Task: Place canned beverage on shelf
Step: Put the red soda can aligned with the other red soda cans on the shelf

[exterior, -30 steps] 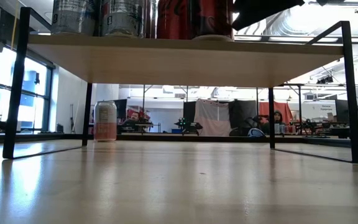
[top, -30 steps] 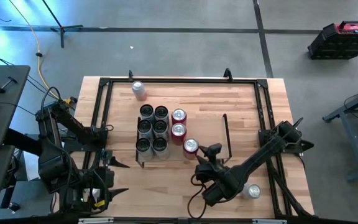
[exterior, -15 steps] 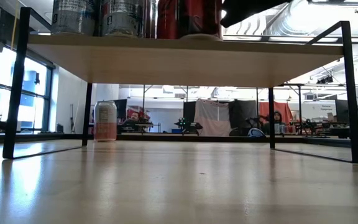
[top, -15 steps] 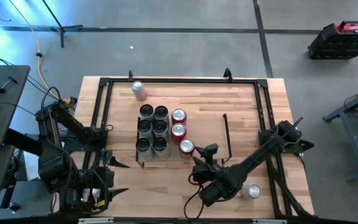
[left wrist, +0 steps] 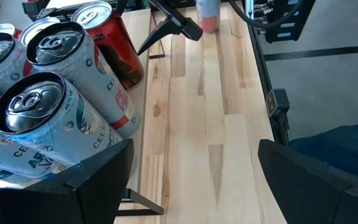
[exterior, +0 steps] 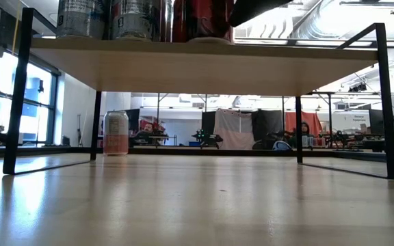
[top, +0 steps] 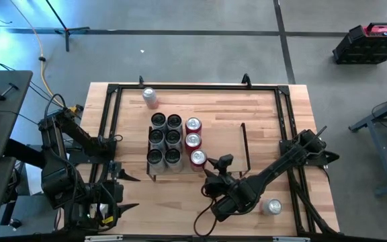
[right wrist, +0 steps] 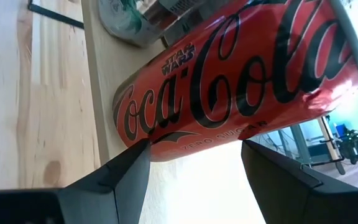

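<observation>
Two arms are in play, but only one is working. Your left gripper (top: 116,191) waits at the table's left front edge, fingers spread wide and holding nothing. Moving right, the shelf (top: 220,144) carries six silver cans (top: 165,138) and, beside them, a column of red cans. The nearest red can (top: 197,158) stands on the shelf's front edge, and your right gripper (top: 207,176) has its fingers partly closed around it; the right wrist view shows the can filling the space between them. You're at the placing step. Next, I'd judge, open the fingers and back straight off without nudging the row. A spare can (top: 271,206) stands near the table's right front.
</observation>
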